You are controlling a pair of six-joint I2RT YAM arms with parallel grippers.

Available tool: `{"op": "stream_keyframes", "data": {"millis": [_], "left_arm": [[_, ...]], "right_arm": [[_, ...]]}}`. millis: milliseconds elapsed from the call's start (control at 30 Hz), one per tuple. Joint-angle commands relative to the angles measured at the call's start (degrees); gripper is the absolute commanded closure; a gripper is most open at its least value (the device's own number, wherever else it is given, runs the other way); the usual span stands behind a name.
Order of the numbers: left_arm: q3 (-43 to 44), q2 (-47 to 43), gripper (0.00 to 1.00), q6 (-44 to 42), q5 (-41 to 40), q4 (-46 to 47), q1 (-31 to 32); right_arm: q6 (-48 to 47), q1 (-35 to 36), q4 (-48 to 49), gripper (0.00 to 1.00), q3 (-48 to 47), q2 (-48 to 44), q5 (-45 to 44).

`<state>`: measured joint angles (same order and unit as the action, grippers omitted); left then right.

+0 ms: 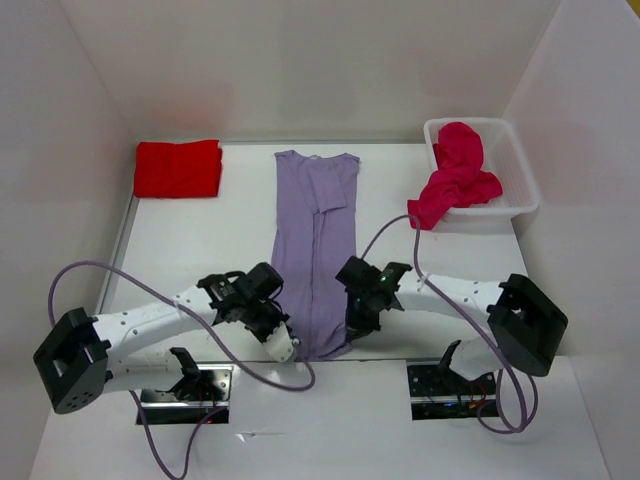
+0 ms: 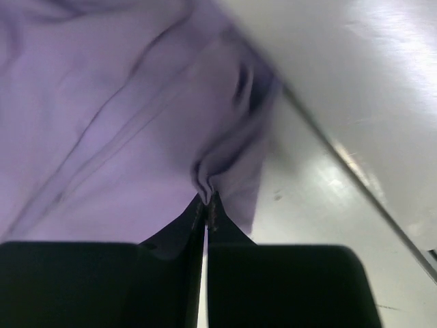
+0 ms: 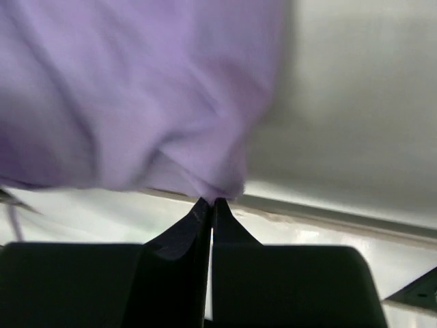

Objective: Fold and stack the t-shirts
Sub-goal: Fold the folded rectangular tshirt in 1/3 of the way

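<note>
The lavender t-shirt [image 1: 315, 240] lies down the middle of the counter [image 1: 200, 240] as a long narrow strip. Its collar points to 12 o'clock and its hem to 6 o'clock, right at the near edge. Both arms are at that hem. The left fingers [image 2: 183, 232] are pressed together on a pucker of purple cloth at the strip's 7 o'clock corner. The right fingers [image 3: 179, 229] are closed too, with what looks like only the very tip of the 5 o'clock corner caught between them. The red t-shirt [image 1: 178, 168] sits folded at 10 o'clock, and the crimson t-shirt [image 1: 458, 180] hangs half out of the bin [image 1: 520, 180] at 2 o'clock.

To my eye the step in hand is the crosswise fold, carrying the hem up toward the collar. Doing it well means raising both corners together and level, only high enough for the cloth to roll over itself rather than drag. The two arms should stay as far apart as the strip is wide, so the hem stays flat without being stretched. The right-hand bite looks thin, so a slow, smooth carry suits it. If that corner slips out, the fold will land skewed. Travel should run straight toward 12 o'clock, and the hem should settle square on the cloth before either side lets go.
</note>
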<state>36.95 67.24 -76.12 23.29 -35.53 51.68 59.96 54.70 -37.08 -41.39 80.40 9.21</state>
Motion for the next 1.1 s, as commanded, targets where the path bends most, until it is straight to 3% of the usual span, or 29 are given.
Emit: {"op": "stream_keyframes", "data": {"millis": [0,267,367,467,700,1067], "left_arm": [[4.8,-1.1,0.99,6.2,2.2,0.5,-5.0],[18.7,4.7,0.99,14.7,7.3,1.2,-23.8],[22.0,8.9,0.99,15.6,8.1,3.0,-27.1],[24.8,12.9,0.99,19.2,8.1,10.4,-28.5],[32.1,24.3,0.99,21.3,8.1,17.2,-31.7],[36.3,35.0,0.99,22.4,8.1,22.4,-34.2]], "right_arm": [[-5.9,-4.1,-2.4,1.0,-6.9,-2.7,-2.9],[-16.8,-14.0,-3.6,1.0,-18.2,2.9,-2.1],[-19.4,-19.0,-2.7,1.0,-22.1,6.3,-1.6],[-22.8,-23.7,-2.2,1.0,-27.5,10.3,-0.5],[-28.1,-30.6,-2.2,1.0,-41.2,22.4,3.7],[-31.9,-35.5,-3.0,1.0,-49.5,35.8,10.7]]}}
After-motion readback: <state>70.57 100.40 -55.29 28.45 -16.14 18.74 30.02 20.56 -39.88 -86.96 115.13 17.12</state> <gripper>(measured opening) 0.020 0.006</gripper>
